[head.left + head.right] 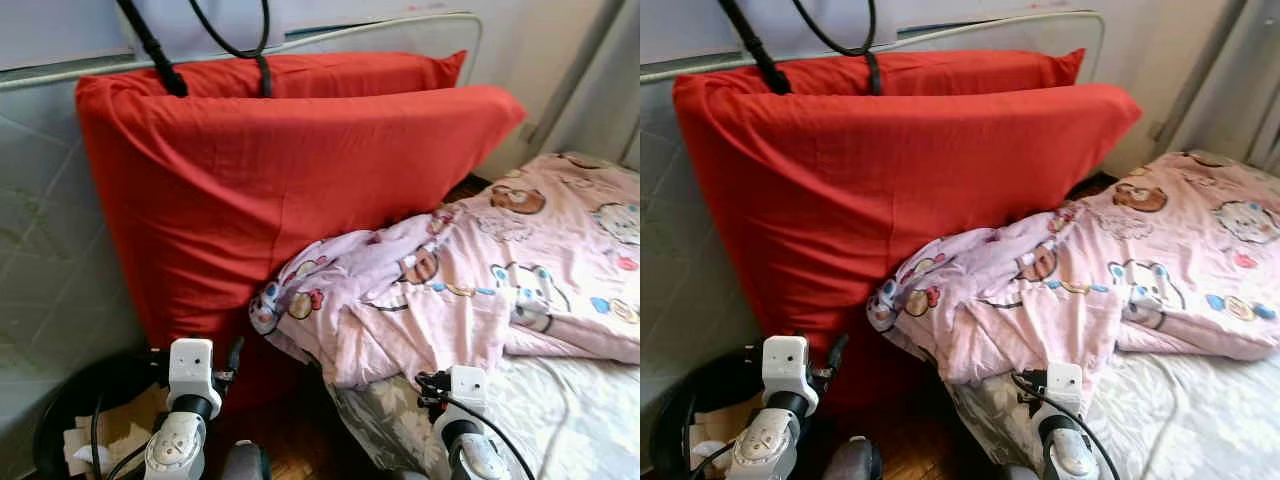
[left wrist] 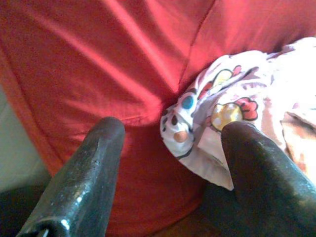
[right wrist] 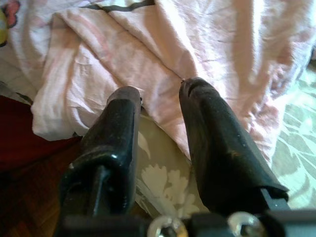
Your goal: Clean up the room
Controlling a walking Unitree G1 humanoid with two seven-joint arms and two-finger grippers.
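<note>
Grippers: left [image 2: 173, 143] parted at red cushion [image 1: 280, 190]; right [image 3: 160, 103] parted over pink blanket [image 1: 480, 290].

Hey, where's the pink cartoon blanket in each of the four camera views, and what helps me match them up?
Left eye view: pink cartoon blanket at centre-right, spilling off the bed.
Right eye view: centre-right, shifted slightly left.
Left wrist view: its printed corner beyond the open fingers.
Right wrist view: crumpled folds just past the fingertips.
Shared landmark: the red pillow, against which the blanket's corner rests.
</note>
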